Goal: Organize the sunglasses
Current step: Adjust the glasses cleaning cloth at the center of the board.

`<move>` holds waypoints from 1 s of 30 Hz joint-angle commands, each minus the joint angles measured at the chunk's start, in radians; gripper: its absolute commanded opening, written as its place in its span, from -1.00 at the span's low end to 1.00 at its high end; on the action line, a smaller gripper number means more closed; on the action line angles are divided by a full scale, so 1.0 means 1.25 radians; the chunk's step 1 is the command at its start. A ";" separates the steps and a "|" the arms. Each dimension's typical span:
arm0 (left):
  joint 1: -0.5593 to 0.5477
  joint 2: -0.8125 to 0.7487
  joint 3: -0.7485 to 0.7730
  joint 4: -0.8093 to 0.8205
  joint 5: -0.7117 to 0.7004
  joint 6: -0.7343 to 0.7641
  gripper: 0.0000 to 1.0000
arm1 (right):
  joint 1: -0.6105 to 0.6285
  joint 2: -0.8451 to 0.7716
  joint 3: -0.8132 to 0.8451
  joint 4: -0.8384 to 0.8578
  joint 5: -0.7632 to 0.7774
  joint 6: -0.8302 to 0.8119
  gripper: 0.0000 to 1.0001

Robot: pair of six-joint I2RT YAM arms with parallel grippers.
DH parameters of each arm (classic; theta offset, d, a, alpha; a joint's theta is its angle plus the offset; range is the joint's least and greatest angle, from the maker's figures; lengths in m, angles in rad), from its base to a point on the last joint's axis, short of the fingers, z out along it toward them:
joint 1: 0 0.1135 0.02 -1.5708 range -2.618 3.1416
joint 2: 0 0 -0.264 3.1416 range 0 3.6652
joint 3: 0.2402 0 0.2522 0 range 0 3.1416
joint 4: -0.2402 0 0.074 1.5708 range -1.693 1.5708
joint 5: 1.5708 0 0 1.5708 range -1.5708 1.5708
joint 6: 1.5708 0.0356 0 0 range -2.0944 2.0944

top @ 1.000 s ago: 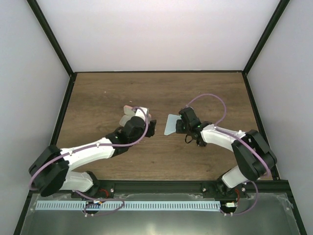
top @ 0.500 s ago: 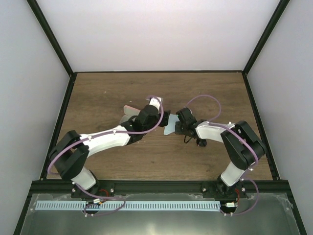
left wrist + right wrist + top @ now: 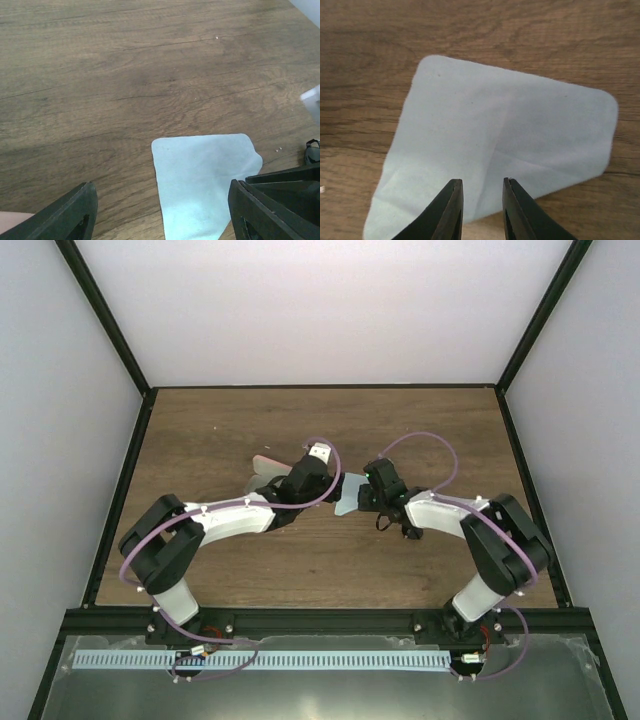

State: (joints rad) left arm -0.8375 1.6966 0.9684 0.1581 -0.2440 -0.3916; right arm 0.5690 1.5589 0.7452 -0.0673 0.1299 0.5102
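The light blue cloth (image 3: 347, 503) lies flat on the wood between both arms. My left gripper (image 3: 334, 484) is wide open and empty just left of it; in the left wrist view the cloth (image 3: 200, 185) lies between its spread fingertips (image 3: 167, 212). My right gripper (image 3: 481, 210) is narrowly open and empty, its tips over the cloth's (image 3: 505, 135) near edge. A small black object under the right wrist may be the sunglasses; it is mostly hidden. The pink case (image 3: 262, 462) lies behind the left arm, partly covered.
Dark rails border the wooden table (image 3: 220, 430) on the left, right and far sides. A sliver of the pink case (image 3: 10, 221) shows at the bottom left of the left wrist view. A white part of the right arm (image 3: 312, 100) shows at that view's right edge.
My left arm has swung right and forward, bringing its open gripper up to the cloth's left edge. The right gripper has shifted only slightly over the cloth.
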 commanded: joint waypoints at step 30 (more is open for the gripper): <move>0.007 -0.012 0.000 -0.054 0.001 0.023 0.59 | 0.081 -0.144 -0.023 -0.137 0.030 0.088 -0.44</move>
State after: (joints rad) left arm -0.8318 1.6974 0.9474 0.0994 -0.2192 -0.3805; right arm 0.6712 1.3437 0.7254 -0.2199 0.1097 0.5747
